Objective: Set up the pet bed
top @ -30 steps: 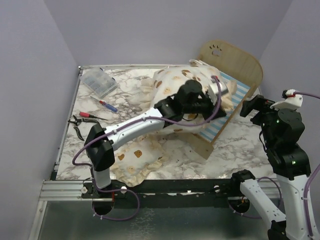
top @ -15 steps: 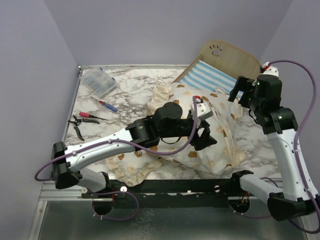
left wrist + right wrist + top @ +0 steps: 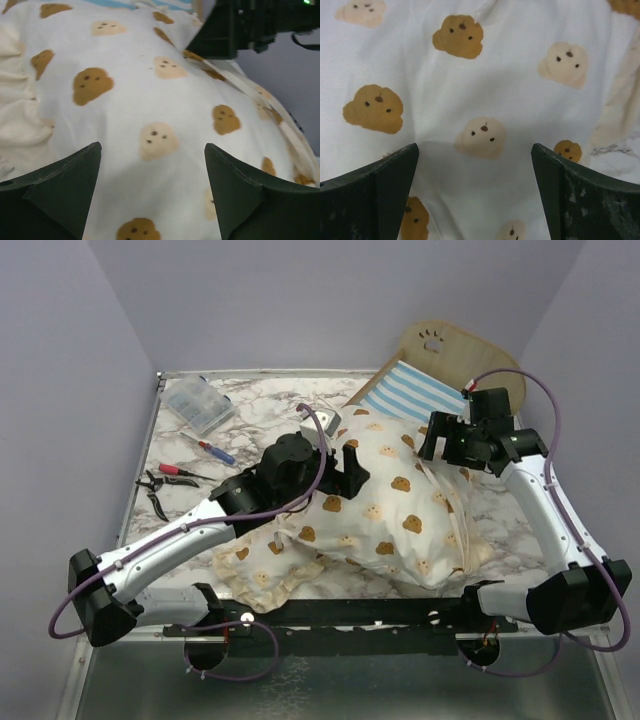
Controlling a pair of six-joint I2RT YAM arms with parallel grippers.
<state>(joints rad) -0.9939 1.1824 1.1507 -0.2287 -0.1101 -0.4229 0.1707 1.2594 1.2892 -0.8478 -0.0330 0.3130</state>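
The pet bed stands at the far right, its plywood headboard (image 3: 455,348) with the paw cutout behind the blue-and-white striped base (image 3: 412,395). A plump bear-print cushion (image 3: 400,502) lies in front of it and covers the bed's near end. My left gripper (image 3: 350,468) hovers open at the cushion's left end, nothing between its fingers; in the left wrist view the gripper (image 3: 152,190) frames the cushion (image 3: 150,95). My right gripper (image 3: 440,440) is open above the cushion's far right end, and in the right wrist view it (image 3: 475,190) shows only the cushion's fabric (image 3: 485,80).
A flatter cream bear-print piece (image 3: 262,568) lies at the near left, partly under the cushion. At the back left sit a clear parts box (image 3: 197,405), a red-and-blue screwdriver (image 3: 214,451) and pliers (image 3: 158,486). Grey walls close in on three sides.
The left gripper has opened, let go of the cushion and drawn back to the left. The cushion has settled over the bed's near end. The right arm has swung in over it.
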